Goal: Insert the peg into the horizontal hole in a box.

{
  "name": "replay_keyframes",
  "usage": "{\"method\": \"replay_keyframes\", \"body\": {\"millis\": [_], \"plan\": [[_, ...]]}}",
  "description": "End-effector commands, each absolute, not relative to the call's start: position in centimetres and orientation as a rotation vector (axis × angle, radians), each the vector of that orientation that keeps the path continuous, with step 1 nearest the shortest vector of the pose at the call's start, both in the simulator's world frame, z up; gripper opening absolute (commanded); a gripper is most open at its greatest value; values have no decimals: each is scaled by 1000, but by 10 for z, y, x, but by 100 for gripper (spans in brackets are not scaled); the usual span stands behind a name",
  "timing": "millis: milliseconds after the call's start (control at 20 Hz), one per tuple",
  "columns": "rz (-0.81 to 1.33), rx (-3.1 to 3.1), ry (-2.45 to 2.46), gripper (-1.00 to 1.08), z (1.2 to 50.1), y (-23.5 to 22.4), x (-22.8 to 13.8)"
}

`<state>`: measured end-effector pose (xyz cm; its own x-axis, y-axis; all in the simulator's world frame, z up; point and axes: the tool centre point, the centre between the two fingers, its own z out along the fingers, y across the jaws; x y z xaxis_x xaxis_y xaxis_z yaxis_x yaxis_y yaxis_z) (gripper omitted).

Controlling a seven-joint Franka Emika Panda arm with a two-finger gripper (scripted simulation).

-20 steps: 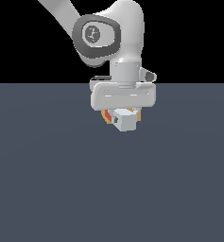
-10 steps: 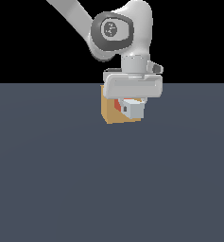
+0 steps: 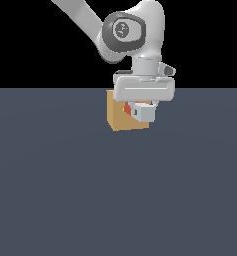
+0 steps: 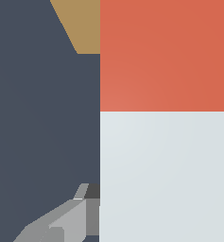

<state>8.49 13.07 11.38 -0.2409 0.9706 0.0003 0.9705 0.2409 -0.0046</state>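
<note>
Now | tool (image 3: pixel 141 111) gripping peg (image 3: pixel 143 113) | red end against box (image 3: pixel 118 119) face

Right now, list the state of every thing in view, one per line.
pincer: shut on the peg, in front of the box.
peg: held off the floor, red end toward the box.
box: resting on the floor.
hole: hidden, cannot tell whether the peg has entered.

No readable text, labels or numbers anywhere.
</note>
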Motion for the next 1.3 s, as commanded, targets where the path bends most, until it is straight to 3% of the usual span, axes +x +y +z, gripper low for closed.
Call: {"method": "replay_keyframes", "body": {"millis": [0, 750, 1250], "plan": [[0, -1936, -2474, -100, 116, 131, 87], [1, -1934, -2474, -100, 117, 135, 85], [-4, -1935, -2476, -100, 119, 203, 68]]}}
